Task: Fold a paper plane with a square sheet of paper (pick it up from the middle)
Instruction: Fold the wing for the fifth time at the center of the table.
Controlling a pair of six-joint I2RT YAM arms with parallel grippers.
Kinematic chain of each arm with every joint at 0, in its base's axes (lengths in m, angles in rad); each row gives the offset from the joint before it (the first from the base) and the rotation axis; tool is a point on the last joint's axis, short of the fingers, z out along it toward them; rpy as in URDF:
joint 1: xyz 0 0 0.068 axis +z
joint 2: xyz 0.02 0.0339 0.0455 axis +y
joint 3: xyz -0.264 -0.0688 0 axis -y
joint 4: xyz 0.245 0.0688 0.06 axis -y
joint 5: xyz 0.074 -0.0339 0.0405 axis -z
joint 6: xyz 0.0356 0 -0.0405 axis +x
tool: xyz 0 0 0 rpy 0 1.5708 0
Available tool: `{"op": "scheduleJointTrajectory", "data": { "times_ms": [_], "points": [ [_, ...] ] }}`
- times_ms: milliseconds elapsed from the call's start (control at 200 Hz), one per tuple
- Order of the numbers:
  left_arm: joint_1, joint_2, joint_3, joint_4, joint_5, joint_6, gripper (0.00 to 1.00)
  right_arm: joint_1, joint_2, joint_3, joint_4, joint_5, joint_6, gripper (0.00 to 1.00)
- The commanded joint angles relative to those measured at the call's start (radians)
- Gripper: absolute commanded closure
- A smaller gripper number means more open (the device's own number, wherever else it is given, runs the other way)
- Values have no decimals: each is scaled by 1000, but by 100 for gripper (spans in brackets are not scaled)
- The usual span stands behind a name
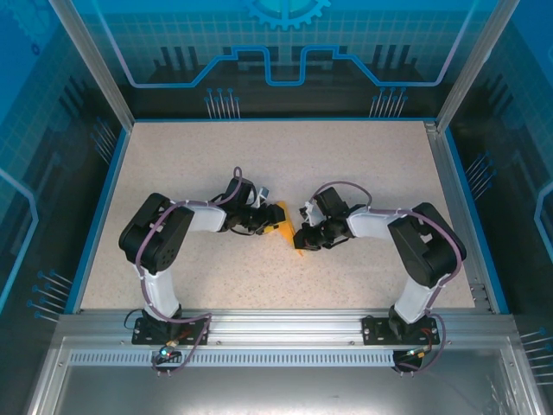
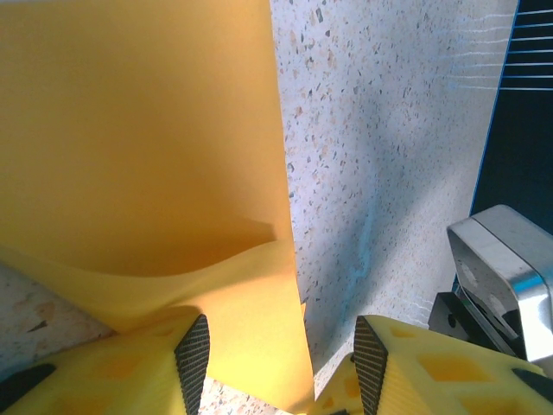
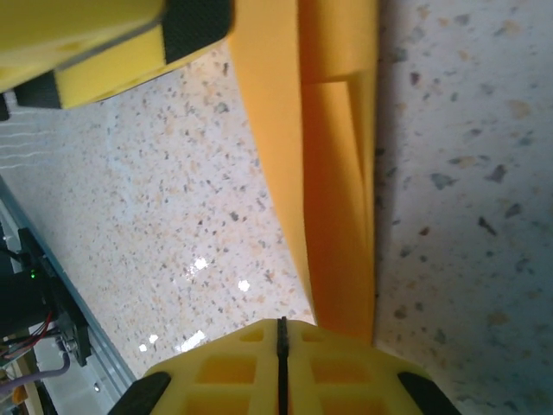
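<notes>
The square sheet of paper (image 1: 285,232) is orange and folded into layers. It lies mid-table between the two grippers. Whether it has the shape of the paper plane, I cannot tell. My left gripper (image 1: 270,214) is on its left side. In the left wrist view the left gripper (image 2: 281,363) is open, and a curled flap of the paper (image 2: 138,130) reaches in beside the left pad (image 2: 192,359). My right gripper (image 1: 302,235) meets the paper from the right. In the right wrist view the right gripper (image 3: 281,341) is shut, pads touching. The narrow folded paper (image 3: 333,173) runs under one finger.
The speckled table (image 1: 346,164) has a raised blue rim on the left, far and right sides. A metal rail (image 1: 276,324) with both arm bases runs along the near edge. A shiny metal part (image 2: 501,277) sits close to the left gripper's right finger.
</notes>
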Motion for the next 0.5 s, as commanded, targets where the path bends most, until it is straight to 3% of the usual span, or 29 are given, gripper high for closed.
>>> {"op": "scheduleJointTrajectory", "data": {
  "times_ms": [0, 270, 495],
  "points": [
    [-12, 74, -1, -36, -26, 41, 49, 4, -33, 0, -39, -45, -43, 90],
    [-13, 71, -2, -35, -26, 39, 49, 38, 1, 36, -152, 48, -78, 91],
    [-14, 69, -1, -37, -24, 43, 49, 8, 16, 7, -98, 50, -52, 91]
  ]
}}
